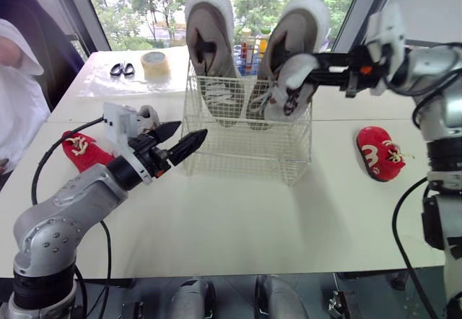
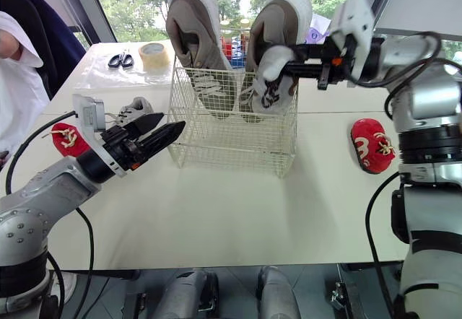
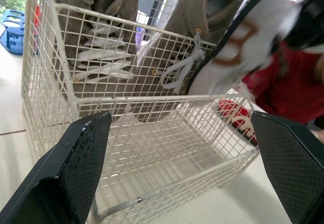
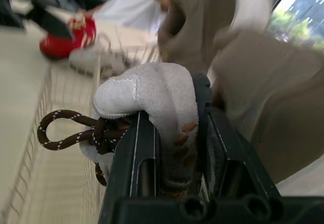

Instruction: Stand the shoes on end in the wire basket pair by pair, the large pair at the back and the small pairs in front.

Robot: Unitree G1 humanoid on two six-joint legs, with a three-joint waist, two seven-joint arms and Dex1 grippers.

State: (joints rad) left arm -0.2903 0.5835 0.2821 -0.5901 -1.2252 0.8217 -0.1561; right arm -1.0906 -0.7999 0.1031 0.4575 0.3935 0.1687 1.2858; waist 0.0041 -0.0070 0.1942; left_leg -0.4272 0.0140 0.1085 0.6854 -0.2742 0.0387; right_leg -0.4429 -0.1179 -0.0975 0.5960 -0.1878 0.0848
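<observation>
Grey large pair (image 1: 211, 37) stood toe-down against the back wall of the wire basket (image 1: 238, 146), heels up, so the back row looked done and the front strip was kept free for small pairs. Right gripper (image 4: 169, 112) was clamped on a small grey shoe (image 1: 292, 88) with brown laces, held over the basket's front right corner just ahead of the right large shoe, probably lined up for lowering in on end. Left gripper (image 1: 189, 133) had its fingers spread apart, empty, just beside the basket's left wall, likely ready to steady it. What looked like the matching small grey shoe (image 2: 136, 108) lay behind that arm. Red shoe (image 1: 83, 149) on the table left and red shoe (image 1: 380, 153) right, well apart, not yet packed
</observation>
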